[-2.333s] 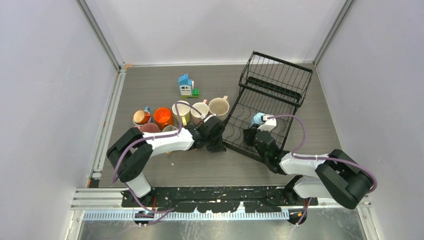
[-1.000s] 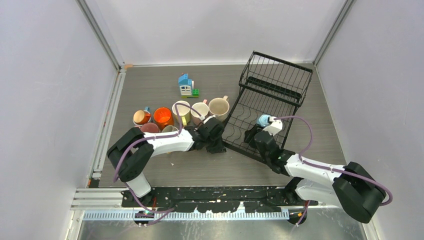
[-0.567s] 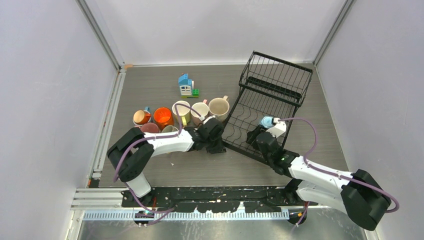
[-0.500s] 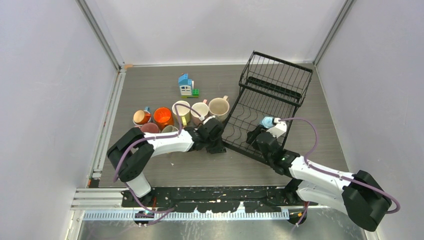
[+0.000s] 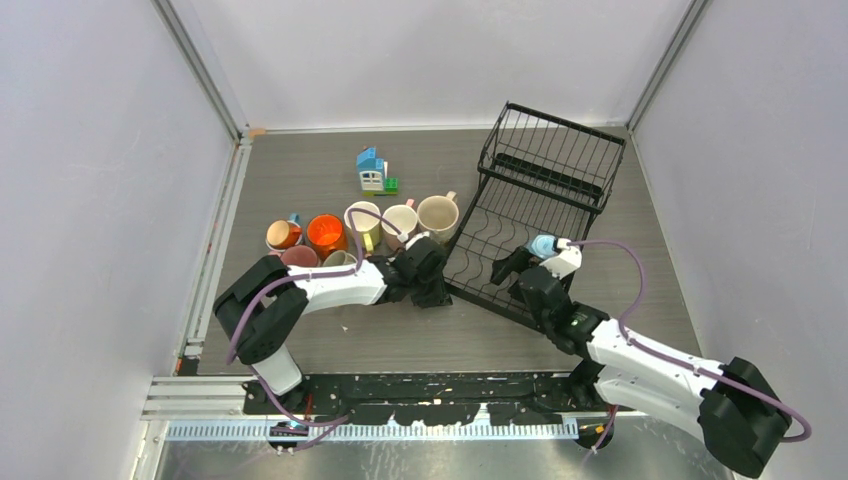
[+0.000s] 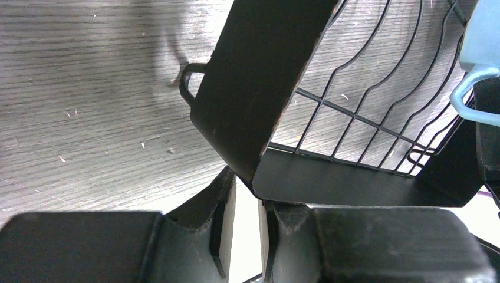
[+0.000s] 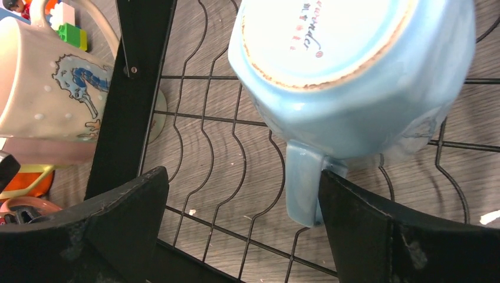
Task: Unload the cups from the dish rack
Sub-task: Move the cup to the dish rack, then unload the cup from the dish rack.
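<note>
The black wire dish rack [image 5: 545,165] stands at the back right. One light blue cup [image 5: 541,244] stands upside down on the rack's base. In the right wrist view the blue cup [image 7: 354,71] shows its underside, and its handle [image 7: 302,188] touches my right finger. My right gripper [image 7: 242,200] is open wide around the space below the cup. My left gripper [image 6: 246,200] sits at the rack's near left corner [image 6: 259,76], nearly shut, with the corner plate pinched at its fingertips. Several cups [image 5: 325,233] stand on the table to the left.
A small blue, white and green toy house [image 5: 372,170] stands behind the row of cups. A cream mug with a seahorse print [image 7: 53,94] stands just outside the rack's left frame. Grey walls enclose the table on three sides.
My right gripper has opened wide and the arm has reached further right along the rack. The blue cup has shifted slightly right. The left arm has not moved.
</note>
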You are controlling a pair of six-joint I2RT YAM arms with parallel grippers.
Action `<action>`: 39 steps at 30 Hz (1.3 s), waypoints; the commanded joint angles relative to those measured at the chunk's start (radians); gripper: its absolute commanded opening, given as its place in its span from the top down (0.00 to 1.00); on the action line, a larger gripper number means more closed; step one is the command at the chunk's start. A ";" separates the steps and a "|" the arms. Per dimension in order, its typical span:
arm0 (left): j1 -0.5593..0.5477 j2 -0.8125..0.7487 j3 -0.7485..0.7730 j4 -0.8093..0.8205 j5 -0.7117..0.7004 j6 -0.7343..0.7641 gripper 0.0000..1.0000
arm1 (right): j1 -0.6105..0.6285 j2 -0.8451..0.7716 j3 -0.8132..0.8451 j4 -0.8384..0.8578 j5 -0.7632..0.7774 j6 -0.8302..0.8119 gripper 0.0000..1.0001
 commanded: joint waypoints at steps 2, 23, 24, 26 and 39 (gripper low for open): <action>0.012 -0.024 0.005 0.077 -0.040 0.009 0.78 | 0.003 -0.055 -0.022 -0.022 0.053 0.011 0.00; 0.012 -0.033 0.008 0.073 -0.036 0.017 0.78 | 0.003 -0.056 0.125 -0.414 0.170 0.139 0.00; 0.012 -0.033 0.008 0.073 -0.036 0.017 0.78 | 0.003 -0.030 0.151 -0.442 0.181 0.156 0.00; 0.012 -0.035 0.006 0.072 -0.037 0.017 0.78 | 0.003 0.023 0.204 -0.501 0.198 0.179 0.00; 0.014 -0.056 -0.009 0.084 -0.024 0.020 0.78 | 0.008 0.204 0.291 -0.605 0.222 0.302 0.34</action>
